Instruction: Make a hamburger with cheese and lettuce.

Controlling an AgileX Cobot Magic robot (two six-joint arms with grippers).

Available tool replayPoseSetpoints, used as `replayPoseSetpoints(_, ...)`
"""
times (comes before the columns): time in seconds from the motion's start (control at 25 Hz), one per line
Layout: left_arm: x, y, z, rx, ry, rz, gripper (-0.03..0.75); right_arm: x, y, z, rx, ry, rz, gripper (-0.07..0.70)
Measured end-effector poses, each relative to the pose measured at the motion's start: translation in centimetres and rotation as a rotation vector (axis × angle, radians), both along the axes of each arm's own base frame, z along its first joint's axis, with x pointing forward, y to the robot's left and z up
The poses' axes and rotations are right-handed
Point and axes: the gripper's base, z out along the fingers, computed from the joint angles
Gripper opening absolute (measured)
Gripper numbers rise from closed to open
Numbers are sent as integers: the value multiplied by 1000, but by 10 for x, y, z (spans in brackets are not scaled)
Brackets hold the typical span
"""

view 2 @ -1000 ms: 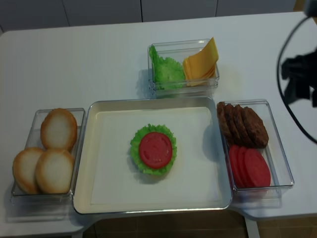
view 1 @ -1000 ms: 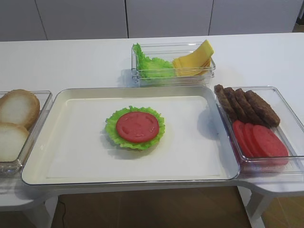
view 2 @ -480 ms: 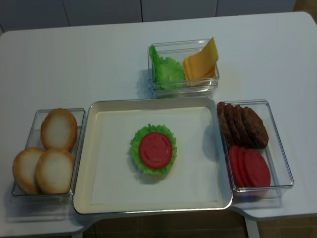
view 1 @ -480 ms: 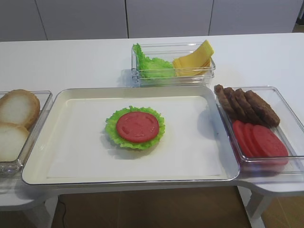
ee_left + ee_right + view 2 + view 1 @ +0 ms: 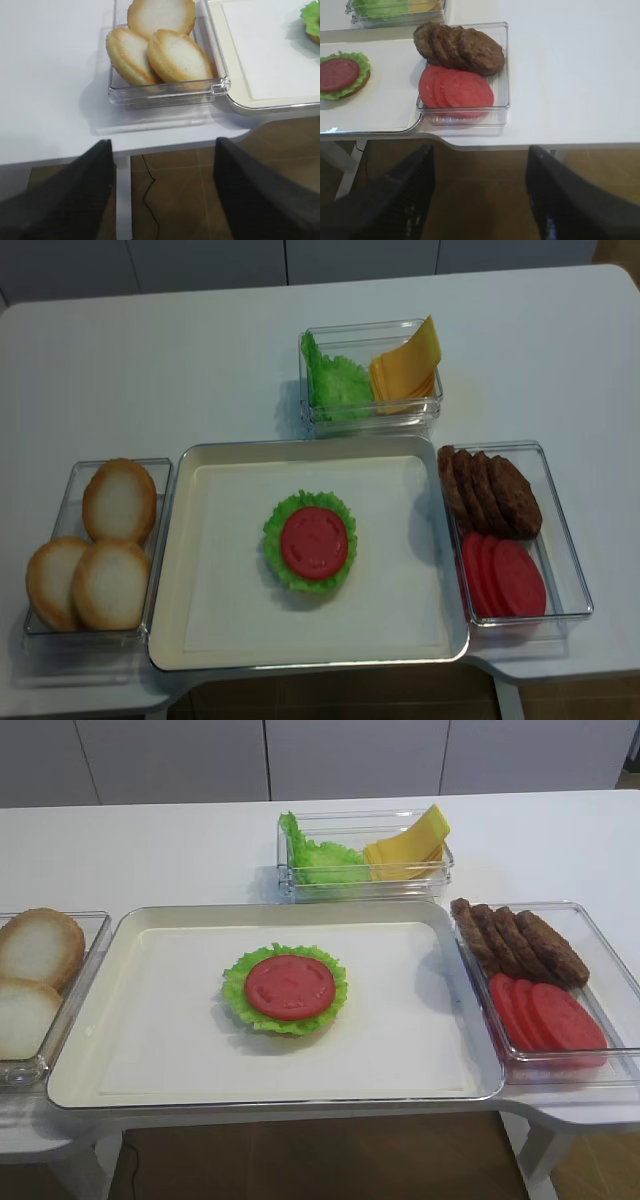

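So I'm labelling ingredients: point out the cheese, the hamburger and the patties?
cheese (image 5: 405,368), realsense high view, middle of the front slice.
hamburger (image 5: 290,987), high view, centre of the red disc.
patties (image 5: 481,52), right wrist view, front patty's face.

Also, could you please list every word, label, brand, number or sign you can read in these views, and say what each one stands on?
None: no readable text shows in any view.
The tray, the clear bins, the hamburger, the cheese and the table carry no print.
The red slice on the hamburger has faint raised marks, but no letters can be made out.
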Motion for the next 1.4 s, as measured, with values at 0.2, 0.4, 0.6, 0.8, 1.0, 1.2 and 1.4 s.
replayPoseSetpoints(0.2,0,0,0,0,0,0,468,0,0,-25,-49,8,36,437)
replayPoseSetpoints(0.4,0,0,0,0,0,0,468,12,4,-40,-73,6,76,477)
replayPoseSetpoints(0.6,0,0,0,0,0,0,468,20,4,-44,-75,-28,67,494)
replayPoseSetpoints(0.8,0,0,0,0,0,0,468,20,4,-44,-73,-32,68,495)
replayPoseSetpoints(1.0,0,0,0,0,0,0,468,20,4,-44,-73,-34,68,495)
replayPoseSetpoints(1.2,0,0,0,0,0,0,468,20,4,-44,-73,-34,68,496)
replayPoseSetpoints(1.4,0,0,0,0,0,0,468,20,4,-44,-73,-34,68,496)
